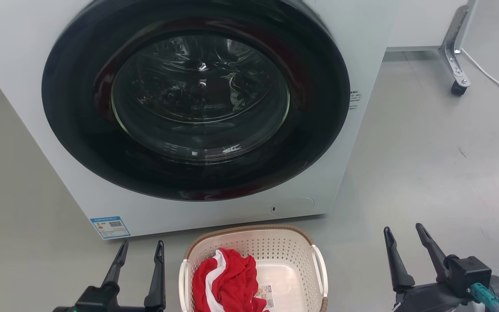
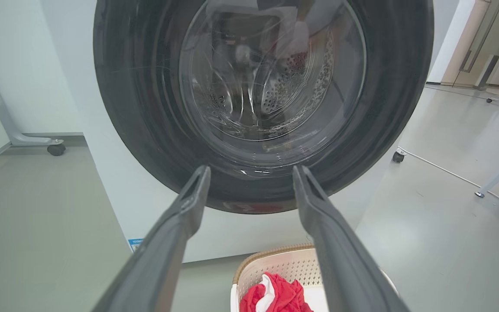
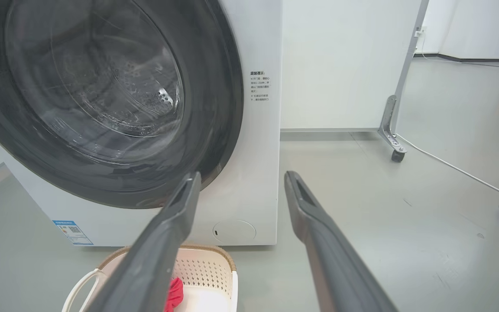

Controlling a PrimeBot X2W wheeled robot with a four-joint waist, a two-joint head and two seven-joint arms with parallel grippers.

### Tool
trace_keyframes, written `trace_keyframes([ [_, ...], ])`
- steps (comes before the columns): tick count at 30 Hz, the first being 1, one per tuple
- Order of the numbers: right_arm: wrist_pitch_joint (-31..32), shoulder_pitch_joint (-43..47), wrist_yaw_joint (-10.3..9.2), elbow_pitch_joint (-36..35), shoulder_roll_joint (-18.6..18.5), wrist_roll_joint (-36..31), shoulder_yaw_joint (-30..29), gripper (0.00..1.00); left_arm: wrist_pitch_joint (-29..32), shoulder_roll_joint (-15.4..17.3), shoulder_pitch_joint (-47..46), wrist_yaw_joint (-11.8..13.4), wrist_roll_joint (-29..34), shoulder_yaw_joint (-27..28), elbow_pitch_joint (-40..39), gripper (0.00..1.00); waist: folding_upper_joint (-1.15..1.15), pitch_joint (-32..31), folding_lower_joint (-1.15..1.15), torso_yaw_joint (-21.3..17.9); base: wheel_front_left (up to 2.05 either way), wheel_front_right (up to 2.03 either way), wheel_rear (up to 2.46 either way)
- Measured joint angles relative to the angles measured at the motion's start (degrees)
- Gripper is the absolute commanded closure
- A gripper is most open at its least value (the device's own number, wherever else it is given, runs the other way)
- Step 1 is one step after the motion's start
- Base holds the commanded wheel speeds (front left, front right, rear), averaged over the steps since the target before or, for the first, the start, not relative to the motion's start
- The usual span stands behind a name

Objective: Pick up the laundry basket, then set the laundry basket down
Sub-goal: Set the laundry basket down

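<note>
Cream plastic basket (image 1: 271, 249) stands on the floor (image 1: 427, 173) between left end effector (image 1: 142, 245) and right end effector (image 1: 403, 228), nearer the left. Both are released and empty. Risk: an uneven grip on the handles (image 1: 320, 268) tilts it and spills the red cloth (image 1: 228, 281). The washer (image 1: 362, 52) stands close ahead.

Laundry basket (image 1: 284, 251): cream-white, dotted hole pattern; rim (image 1: 249, 228) brown, woven look; handles (image 1: 321, 268) white. Cloth (image 1: 228, 281): red, white stripe. Washing machine (image 1: 362, 52): white; door ring (image 1: 72, 130) glossy black. Sticker (image 1: 110, 226): blue and white. Floor (image 1: 427, 173): pale grey. Left tool (image 1: 141, 249), right tool (image 1: 403, 229): black.
</note>
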Motion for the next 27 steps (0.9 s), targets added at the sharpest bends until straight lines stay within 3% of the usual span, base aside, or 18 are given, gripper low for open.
trace_keyframes([
  [27,-0.18,4.72,-0.65,-7.27,-0.01,-3.46,-4.22,0.0,0.0,-1.89,3.94,0.51,2.89,3.81,-3.93,0.0,0.0,0.6,0.0,-0.23,0.0,0.0,0.0],
])
